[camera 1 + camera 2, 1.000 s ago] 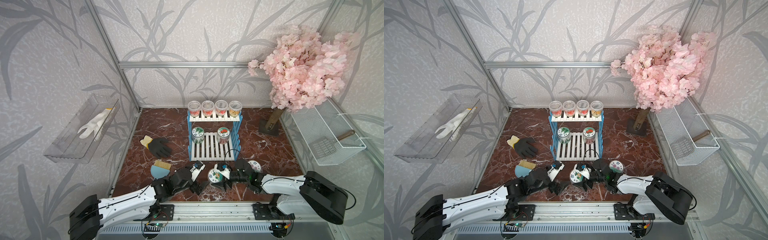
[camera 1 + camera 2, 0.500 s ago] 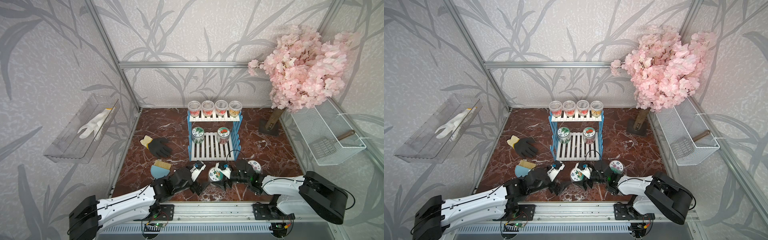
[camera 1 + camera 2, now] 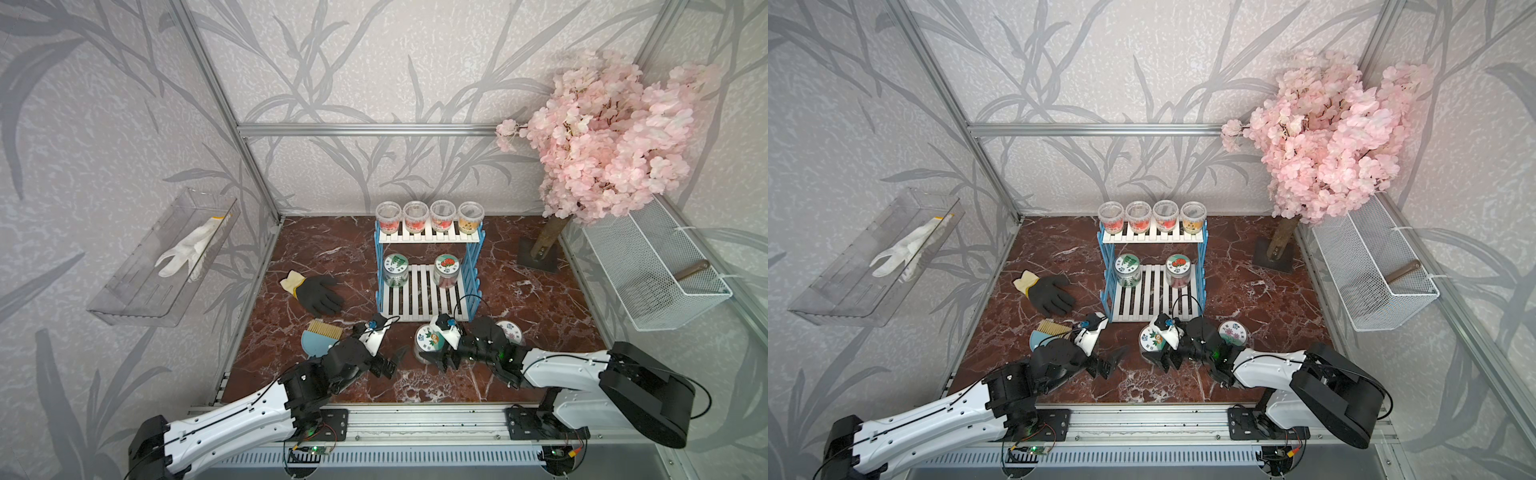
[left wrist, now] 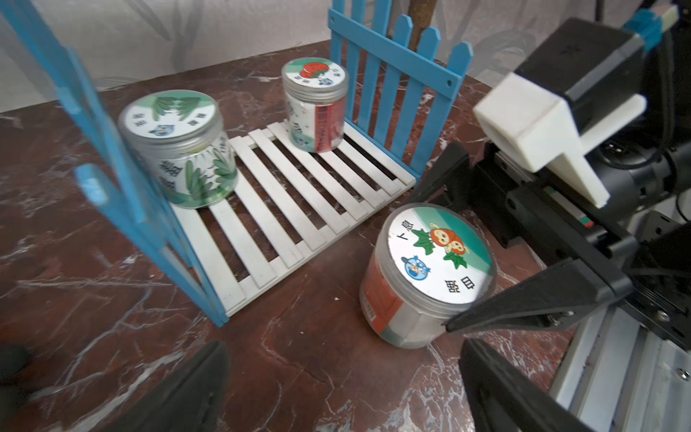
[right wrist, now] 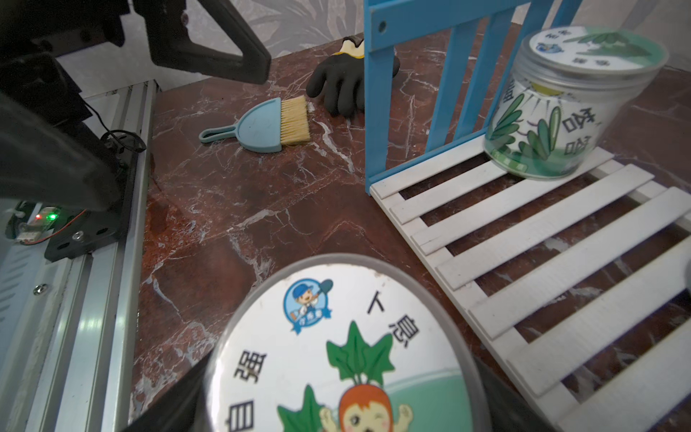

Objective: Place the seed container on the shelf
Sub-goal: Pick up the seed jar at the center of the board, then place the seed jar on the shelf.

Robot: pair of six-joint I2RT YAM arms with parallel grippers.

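The seed container is a clear jar with a carrot picture on its lid. It sits tilted just in front of the shelf, a blue-framed rack with white slats. My right gripper is shut on the seed container, one black finger on each side. In the right wrist view its lid fills the lower part of the picture beside the shelf's lower tier. My left gripper hangs open and holds nothing, left of the jar above bare floor.
On the lower tier stand a leaf-lid jar and a strawberry-lid jar, with room between them. Several cups fill the upper tier. A flower-lid jar, black glove, blue brush, tree base and mesh basket surround the area.
My right gripper has shifted slightly toward the shelf with the seed container in it. The left arm has risen and moved aside, still open.
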